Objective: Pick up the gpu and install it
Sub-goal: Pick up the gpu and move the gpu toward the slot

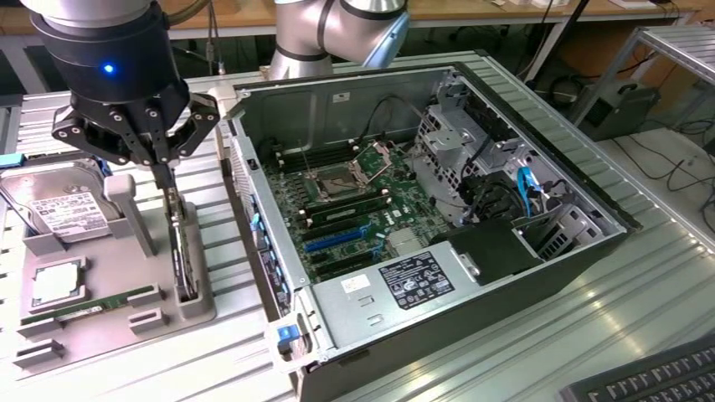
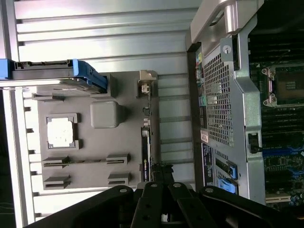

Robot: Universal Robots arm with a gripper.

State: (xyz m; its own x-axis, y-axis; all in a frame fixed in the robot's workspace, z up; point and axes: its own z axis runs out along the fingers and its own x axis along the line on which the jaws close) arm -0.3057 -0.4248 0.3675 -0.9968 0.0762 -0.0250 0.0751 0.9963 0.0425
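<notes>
The gpu (image 1: 182,251) stands on edge in a slot of the grey fixture (image 1: 126,251), a thin dark card seen edge-on in the wrist view (image 2: 146,152). My gripper (image 1: 167,182) hangs straight above it. The fingers meet at the card's top edge and look shut on it (image 2: 162,167). The card still sits in its slot. To the exterior view's right lies the open computer case (image 1: 581,219) with its green motherboard (image 1: 369,197) and a blue expansion slot (image 1: 335,239).
On the same fixture are a silver hard drive (image 1: 62,209), a square processor (image 1: 56,285) and a long memory stick (image 1: 100,303). The case's rear wall (image 2: 223,95) stands close beside the fixture. Ribbed metal tabletop (image 1: 625,310) lies all around.
</notes>
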